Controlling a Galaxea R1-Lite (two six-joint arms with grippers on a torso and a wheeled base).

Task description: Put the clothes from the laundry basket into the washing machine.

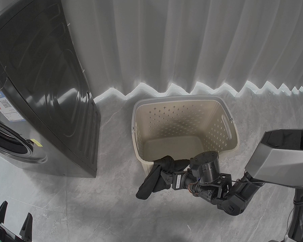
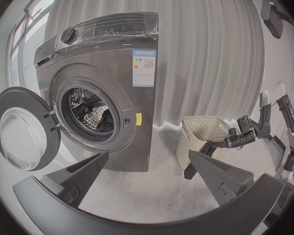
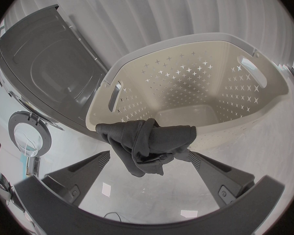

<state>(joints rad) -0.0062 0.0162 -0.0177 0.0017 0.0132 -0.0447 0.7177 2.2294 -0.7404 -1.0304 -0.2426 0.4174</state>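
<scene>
Item one, the dark garment point(image 1: 156, 179): we log it as a bunched, knotted length of cloth at the near rim of the laundry basket point(image 1: 181, 99). Its long axis slants from the rim down toward the robot's left, and its free end hangs outside the basket wall above the floor point(image 1: 91, 212). Item two, the right hand point(image 3: 147, 154): its fingers stand wide apart with the garment bunched between the tips, the cloth touching one fingertip point(image 3: 192, 157). We cannot tell whether the rim also carries the cloth. Item three, the basket itself: cream, pierced with star-shaped holes, upright on the floor, its bottom showing bare. Item four, the washing machine point(image 1: 43, 84): grey, standing to the robot's left of the basket and well apart from it, round door point(image 2: 23, 128) swung open, dark cloth lying in the drum point(image 2: 88, 115). Item five, the left hand point(image 2: 147, 154): fingers spread wide, holding nothing, facing the machine's front. Backdrop: a pale pleated curtain point(image 1: 192, 34).
</scene>
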